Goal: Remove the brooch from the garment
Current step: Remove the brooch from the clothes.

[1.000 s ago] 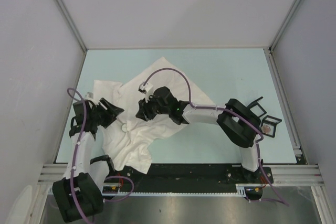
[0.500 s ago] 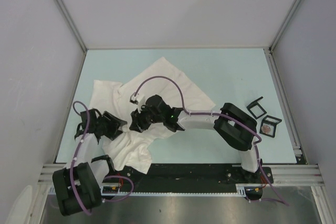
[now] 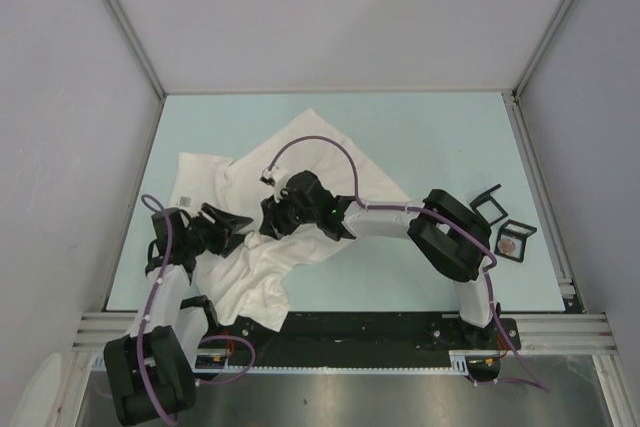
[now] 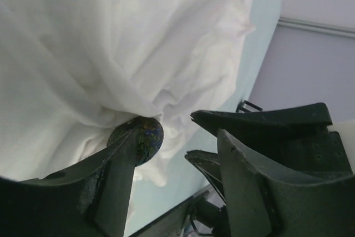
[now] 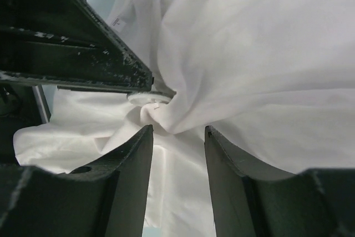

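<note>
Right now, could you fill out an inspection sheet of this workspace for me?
Surface: pale blue-green tabletop, flat.
Job's things: large crumpled white cloth shirt; small dark round brooch where the folds pucker.
Clutter: small black square frame; second black frame holding a brownish disc.
Grippers: left black pincer open, one finger beside the brooch; right black pincer astride a cloth fold, grip unclear.
Cables: purple cables looped along both arms.
Surroundings: grey panel walls, aluminium rails.

In the left wrist view the brooch (image 4: 141, 137) is a dark round disc, partly hidden behind a finger (image 4: 111, 181). From above, the left gripper (image 3: 236, 228) and right gripper (image 3: 271, 221) cover it. What the small box (image 3: 515, 240) near the table's (image 3: 450, 137) right edge holds is too small to tell.
</note>
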Controlling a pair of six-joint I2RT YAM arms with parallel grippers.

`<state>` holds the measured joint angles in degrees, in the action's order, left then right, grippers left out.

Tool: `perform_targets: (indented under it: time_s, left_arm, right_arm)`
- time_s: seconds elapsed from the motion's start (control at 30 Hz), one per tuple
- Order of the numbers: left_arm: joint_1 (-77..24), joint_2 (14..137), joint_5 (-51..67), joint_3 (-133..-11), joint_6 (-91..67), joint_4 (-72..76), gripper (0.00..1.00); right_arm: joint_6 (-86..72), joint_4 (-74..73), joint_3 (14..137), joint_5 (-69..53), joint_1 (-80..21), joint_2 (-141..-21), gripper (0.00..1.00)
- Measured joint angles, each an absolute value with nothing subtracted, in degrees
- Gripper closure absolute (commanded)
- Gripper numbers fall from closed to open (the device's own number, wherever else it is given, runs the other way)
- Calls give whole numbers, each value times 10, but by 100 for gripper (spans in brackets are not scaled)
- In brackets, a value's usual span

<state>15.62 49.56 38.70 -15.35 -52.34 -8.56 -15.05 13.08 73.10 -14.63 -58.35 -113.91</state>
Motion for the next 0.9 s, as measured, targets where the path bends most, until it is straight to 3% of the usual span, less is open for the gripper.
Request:
perform_targets:
  time_s: [0.27, 0.5, 0.7, 0.9]
  left_arm:
    - [111, 519, 435, -115, -609, 14, 32]
    - [102, 491, 427, -116, -617, -3, 29]
    - [102, 427, 348, -188, -549, -119, 29]
    - [104, 449, 299, -220, -501, -159, 34]
  right_arm:
    - [-196, 124, 729, -116, -581, -1139, 47]
    - [-340, 170, 671, -126, -575, -1131, 44]
    - [-430, 210, 659, -152, -572, -1131, 55]
    - [-486, 265, 659, -166, -573, -1141, 55]
